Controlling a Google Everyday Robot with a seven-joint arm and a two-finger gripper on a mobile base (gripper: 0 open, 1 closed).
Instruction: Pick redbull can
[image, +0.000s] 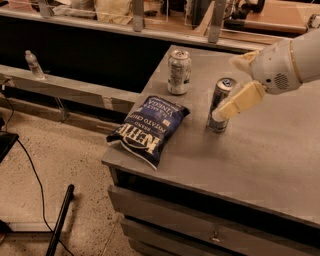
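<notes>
Right now the jaws sit at the redbull can (220, 94) on the bench (260, 150) (apart, not clamped).

A blue chip bag (150, 127) lies flat near the left edge of the grey table (260, 165), its printed face up. At about one o'clock from the bag stands a short, wide silver-white can (179, 72) with dark print, upright and well apart from it. My gripper (220, 112) hangs over the table at about three o'clock from the bag. Below the tabletop is a drawer front (200, 220). At ten o'clock from the bag, a small clear bottle (33, 65) stands on a low ledge. On the speckled floor (75, 150), at seven o'clock, lie a black cable (30, 175) and a black pole (60, 220).
</notes>
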